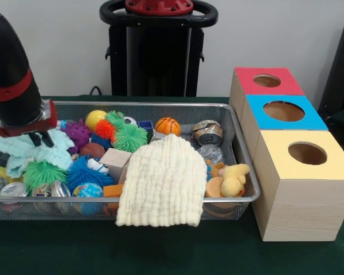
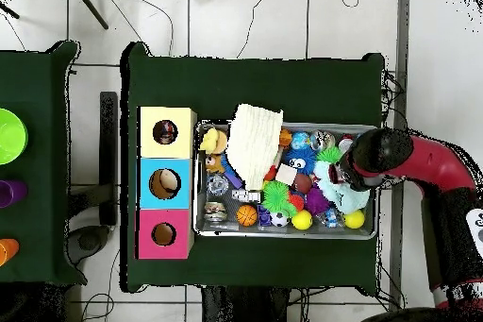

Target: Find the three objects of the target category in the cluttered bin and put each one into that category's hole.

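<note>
None of the three objects shows yet, so the hand (image 1: 41, 138) grips the mint cloth (image 1: 31, 150) in the cluttered bin (image 1: 160, 106).

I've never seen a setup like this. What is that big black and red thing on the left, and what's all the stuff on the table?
That is a robot arm; its gripper is closed on a mint-green cloth at one end of a wire basket full of toys, balls and cans. A cream cloth drapes over the basket's rim. Beside it stand three wooden boxes with holes; the yellow-topped one is nearest this camera. One picture faces the robot across the table, the other looks straight down.
</note>
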Controlling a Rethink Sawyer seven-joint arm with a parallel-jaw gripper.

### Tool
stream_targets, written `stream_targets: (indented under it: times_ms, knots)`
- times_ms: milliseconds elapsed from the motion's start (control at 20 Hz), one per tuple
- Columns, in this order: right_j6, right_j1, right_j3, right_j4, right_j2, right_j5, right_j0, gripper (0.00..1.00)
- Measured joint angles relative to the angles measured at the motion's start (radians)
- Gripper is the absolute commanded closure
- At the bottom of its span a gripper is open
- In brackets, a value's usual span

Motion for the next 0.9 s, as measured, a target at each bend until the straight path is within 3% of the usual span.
stream_targets:
  times_ms: [900]
  knots:
    - [0.0,-0.083,0.164,0.035,-0.011,-0.003,0.044,1.0]
